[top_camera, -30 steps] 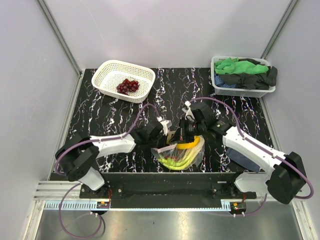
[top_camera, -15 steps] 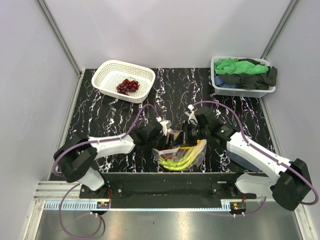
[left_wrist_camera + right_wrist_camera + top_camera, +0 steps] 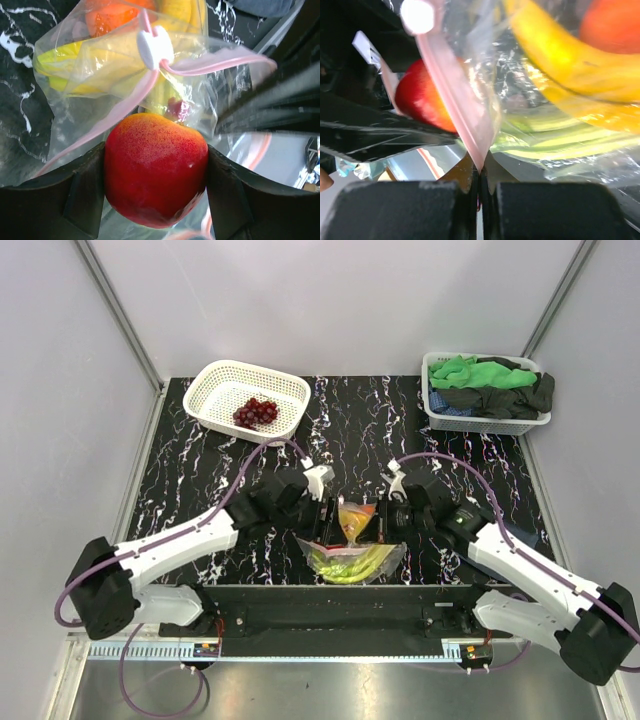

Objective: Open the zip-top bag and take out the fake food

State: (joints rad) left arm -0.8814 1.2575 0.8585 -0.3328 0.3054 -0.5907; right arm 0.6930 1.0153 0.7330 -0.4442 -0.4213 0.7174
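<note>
Pale, bare walls point(image 3: 350, 300) close in a black table point(image 3: 230, 470) veined with white, so the bright plastic pieces stand out against it. At the far right corner a white basket of cloths point(image 3: 490, 423) sits well away from the work and seems to have no part in it. At the far left a white lattice basket point(image 3: 205, 380) holds the purple grapes point(image 3: 255, 412), which suggests it is where emptied fake food is meant to go. Both arms reach inward over the near edge, where the zip-top bag point(image 3: 352, 558) lies between them, its mouth lifted toward the hands. The right hand point(image 3: 479, 185) is pressed together on the pinkish zip strip point(image 3: 455, 100), pinching one lip of the bag; I judge it is anchoring the soft plastic and keeping the mouth parted so the other arm can draw things out. Inside the bag lie a yellow banana point(image 3: 560, 65), pale-green stalks point(image 3: 545, 140) and an orange piece point(image 3: 110, 17). The left hand point(image 3: 322, 518) is clamped on a red apple point(image 3: 155, 167), one finger on each side, right at the bag's mouth; whether the fruit is wholly clear of the plastic I cannot tell. The small white slider point(image 3: 155, 47) sits at the far end of the strip, so the zip looks open.
</note>
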